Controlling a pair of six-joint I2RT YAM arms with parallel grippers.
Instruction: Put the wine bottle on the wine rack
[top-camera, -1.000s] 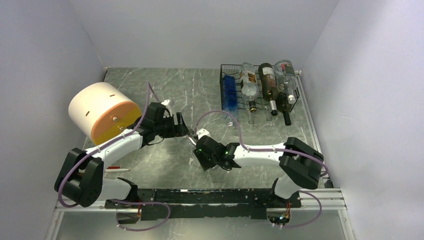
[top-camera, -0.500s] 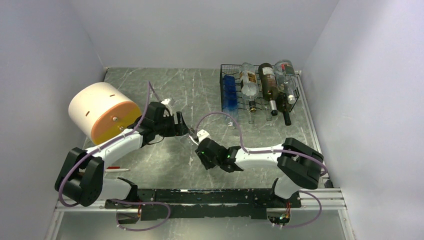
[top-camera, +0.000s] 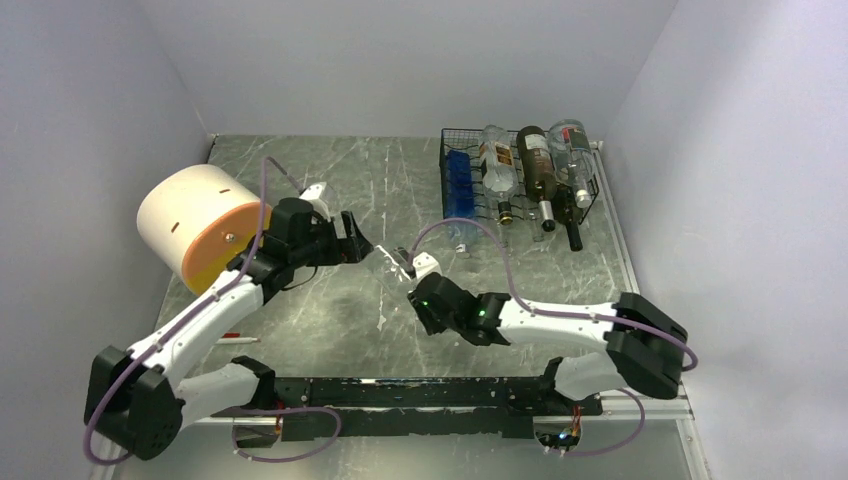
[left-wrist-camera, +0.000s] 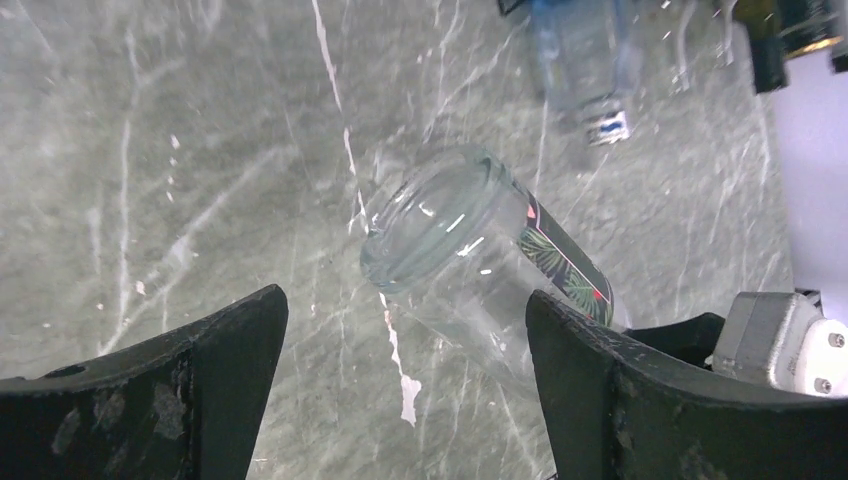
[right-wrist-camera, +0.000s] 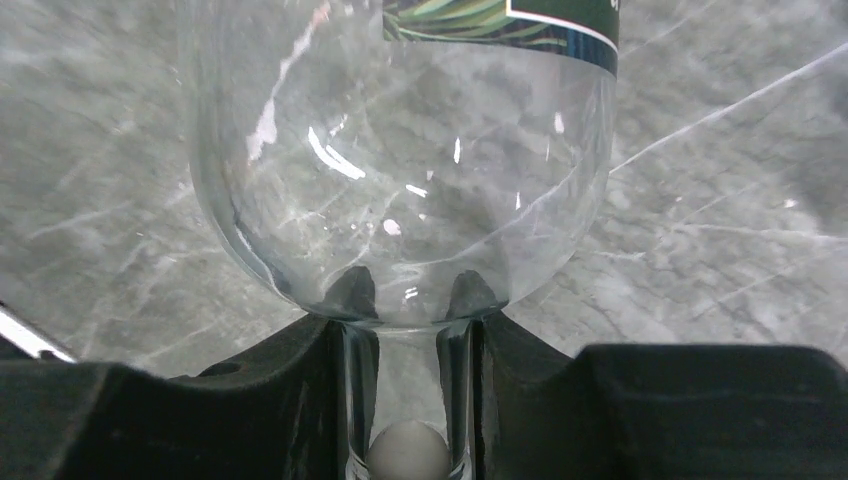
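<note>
A clear wine bottle (right-wrist-camera: 400, 150) with a palm-leaf label (left-wrist-camera: 562, 268) is held off the table, its round base (left-wrist-camera: 437, 225) towards my left wrist camera. My right gripper (right-wrist-camera: 410, 330) is shut on its neck, fingers (right-wrist-camera: 300, 390) pressed on either side. In the top view this gripper (top-camera: 412, 272) sits mid-table with the faint bottle (top-camera: 395, 258) pointing left. My left gripper (top-camera: 362, 246) stands open just left of the base; its fingers (left-wrist-camera: 200, 380) touch nothing. The black wire wine rack (top-camera: 443, 180) stands at the back right.
On the rack lie a blue bottle (top-camera: 460, 190), a clear one (top-camera: 497, 168), a dark one (top-camera: 537, 165) and another clear one (top-camera: 570, 150). A cream drum with an orange face (top-camera: 205, 225) sits at the left. White walls close in on three sides.
My left gripper has opened a little wider and risen. The right gripper has closed on the neck and shifted slightly right and farther.
</note>
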